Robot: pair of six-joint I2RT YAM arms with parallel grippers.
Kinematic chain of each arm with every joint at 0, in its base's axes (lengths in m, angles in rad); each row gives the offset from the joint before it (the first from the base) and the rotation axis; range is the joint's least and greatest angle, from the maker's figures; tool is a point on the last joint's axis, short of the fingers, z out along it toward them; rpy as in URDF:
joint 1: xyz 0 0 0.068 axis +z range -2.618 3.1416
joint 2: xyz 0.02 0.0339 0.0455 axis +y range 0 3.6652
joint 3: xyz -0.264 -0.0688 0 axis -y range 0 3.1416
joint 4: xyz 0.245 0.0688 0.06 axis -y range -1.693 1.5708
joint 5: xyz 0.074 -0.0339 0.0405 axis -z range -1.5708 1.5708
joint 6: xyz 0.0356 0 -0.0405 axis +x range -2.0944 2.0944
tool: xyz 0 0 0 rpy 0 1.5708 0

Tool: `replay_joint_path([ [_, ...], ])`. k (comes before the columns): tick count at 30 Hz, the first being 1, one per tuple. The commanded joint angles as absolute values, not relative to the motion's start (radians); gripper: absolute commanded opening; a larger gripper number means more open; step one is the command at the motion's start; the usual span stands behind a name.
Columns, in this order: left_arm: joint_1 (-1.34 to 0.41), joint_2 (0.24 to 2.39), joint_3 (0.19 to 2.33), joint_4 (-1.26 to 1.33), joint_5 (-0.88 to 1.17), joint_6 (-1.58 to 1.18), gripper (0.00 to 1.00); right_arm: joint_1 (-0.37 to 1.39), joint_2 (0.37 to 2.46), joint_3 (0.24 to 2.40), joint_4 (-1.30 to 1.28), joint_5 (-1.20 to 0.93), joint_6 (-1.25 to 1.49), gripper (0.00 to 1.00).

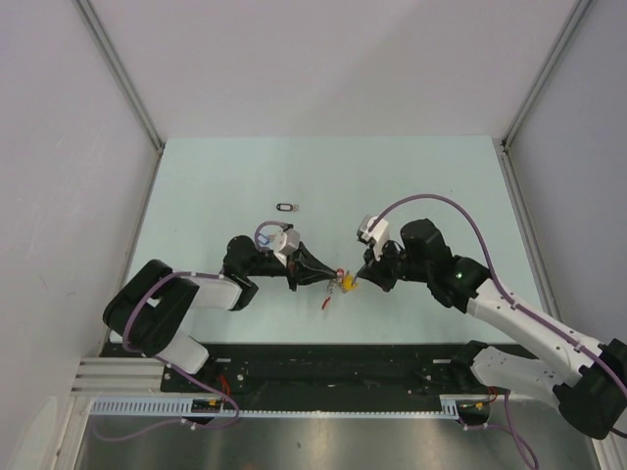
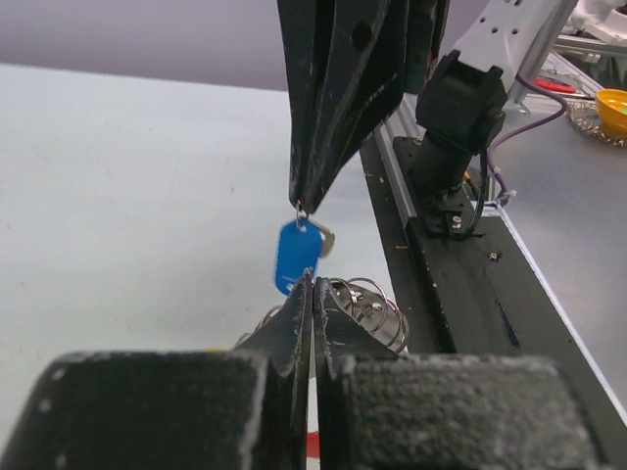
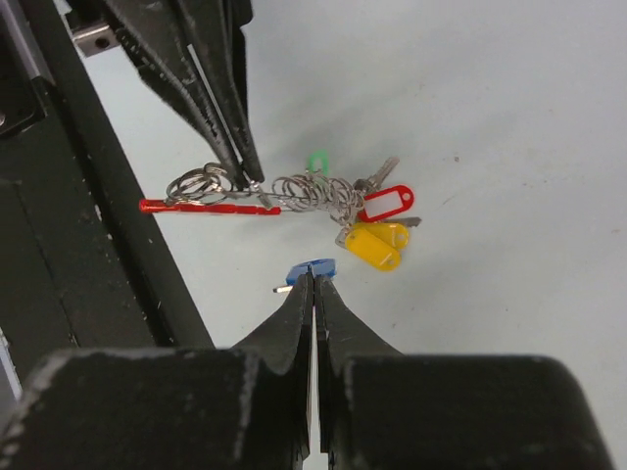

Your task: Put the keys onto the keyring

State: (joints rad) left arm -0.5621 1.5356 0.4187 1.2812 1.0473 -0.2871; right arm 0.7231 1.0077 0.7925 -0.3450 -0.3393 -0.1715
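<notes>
The keyring (image 3: pixel 294 191) is a coil of thin metal rings with silver keys with green, red and yellow tags (image 3: pixel 374 245). My left gripper (image 1: pixel 328 278) is shut on it at the rings, holding it well above the table. In the left wrist view, the rings (image 2: pixel 374 305) show behind the closed tips of the left gripper (image 2: pixel 313 282). My right gripper (image 3: pixel 313 278) is shut on a blue-tagged key (image 3: pixel 312 267), held just to the right of the ring. The blue tag also shows in the left wrist view (image 2: pixel 296 255). A black-tagged key (image 1: pixel 286 207) lies alone on the table, further back.
The black mounting rail (image 1: pixel 343 362) runs along the table's near edge, just below both grippers. The right arm's base (image 2: pixel 456 127) stands on it. Grey walls close the table (image 1: pixel 392 176) at the left, right and back.
</notes>
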Motion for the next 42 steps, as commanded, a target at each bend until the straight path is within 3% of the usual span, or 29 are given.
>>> replay_joint_path([
  [1,-0.555,1.450,0.469,1.569,1.112,-0.256,0.00,0.747,0.957,0.841,-0.377,-0.367,-0.239,0.00],
  [17,-0.574,1.376,0.502,1.450,1.118,-0.252,0.00,0.848,0.902,0.865,-0.305,-0.292,-0.367,0.00],
  [27,-0.577,1.580,0.362,1.725,1.087,-0.408,0.00,0.879,0.991,0.858,-0.362,-0.296,-0.334,0.00],
  [42,-0.578,1.600,0.322,1.724,1.098,-0.382,0.01,0.900,1.035,0.773,-0.331,-0.348,-0.319,0.00],
])
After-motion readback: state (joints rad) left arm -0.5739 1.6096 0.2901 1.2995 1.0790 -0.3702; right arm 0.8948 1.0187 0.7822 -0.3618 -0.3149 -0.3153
